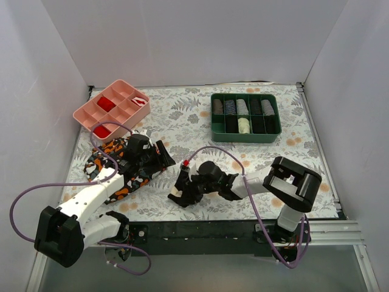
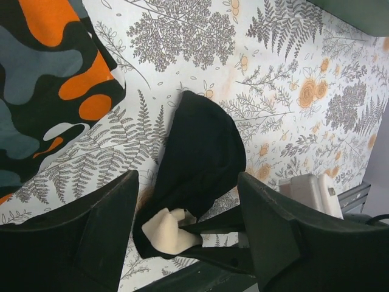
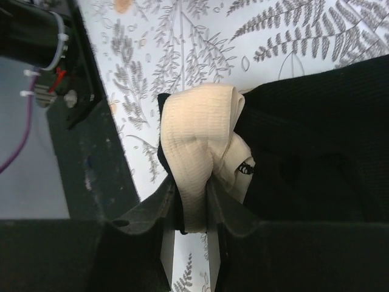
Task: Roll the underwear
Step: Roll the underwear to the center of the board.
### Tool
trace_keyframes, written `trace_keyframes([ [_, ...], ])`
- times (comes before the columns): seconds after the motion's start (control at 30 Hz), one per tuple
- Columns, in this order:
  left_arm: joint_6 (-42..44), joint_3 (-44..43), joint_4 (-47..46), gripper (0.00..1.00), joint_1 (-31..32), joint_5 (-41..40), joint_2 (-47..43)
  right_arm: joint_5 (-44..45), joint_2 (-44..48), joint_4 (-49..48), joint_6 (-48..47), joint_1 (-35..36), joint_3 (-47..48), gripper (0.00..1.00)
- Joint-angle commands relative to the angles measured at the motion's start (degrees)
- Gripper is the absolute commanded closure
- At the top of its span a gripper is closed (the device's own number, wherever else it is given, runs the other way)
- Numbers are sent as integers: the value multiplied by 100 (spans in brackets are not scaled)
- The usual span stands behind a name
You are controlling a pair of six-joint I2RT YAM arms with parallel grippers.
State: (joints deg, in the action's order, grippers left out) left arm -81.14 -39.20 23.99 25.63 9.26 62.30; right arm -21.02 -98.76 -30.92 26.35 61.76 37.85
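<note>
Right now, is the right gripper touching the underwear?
Touching. The right wrist view shows the right gripper closed on the underwear, with its cream waistband pinched between both fingers.

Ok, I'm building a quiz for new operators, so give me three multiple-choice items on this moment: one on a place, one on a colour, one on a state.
1. Where is the underwear? A on the patterned cloth; B on the table beside that cloth; C draped over an arm.
2. Its waistband is: A red; B blue; C cream.
3. The right pincer is: A shut on the waistband; B open; C shut on the cloth.
Key: B, bare table shows between them; C, plain in the right wrist view; A, it pinches the band.
</note>
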Motion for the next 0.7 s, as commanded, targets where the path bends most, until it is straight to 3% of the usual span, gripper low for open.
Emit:
trace_keyframes([
  [0.0,-15,202,28,34,-31,155,-131,-560,67,-1142,589,-111,-1006,98],
  [0.23,195,518,-508,36,-31,998,-16,-1237,-328,-2506,1592,-392,-1411,99],
  [0.43,100,1089,-1194,36,-31,1841,-473,-1862,-627,-3445,2567,-954,-1648,99],
  [0.67,-112,1757,-1827,35,47,2247,-860,-1827,-592,-2860,3139,-1210,-1482,99],
])
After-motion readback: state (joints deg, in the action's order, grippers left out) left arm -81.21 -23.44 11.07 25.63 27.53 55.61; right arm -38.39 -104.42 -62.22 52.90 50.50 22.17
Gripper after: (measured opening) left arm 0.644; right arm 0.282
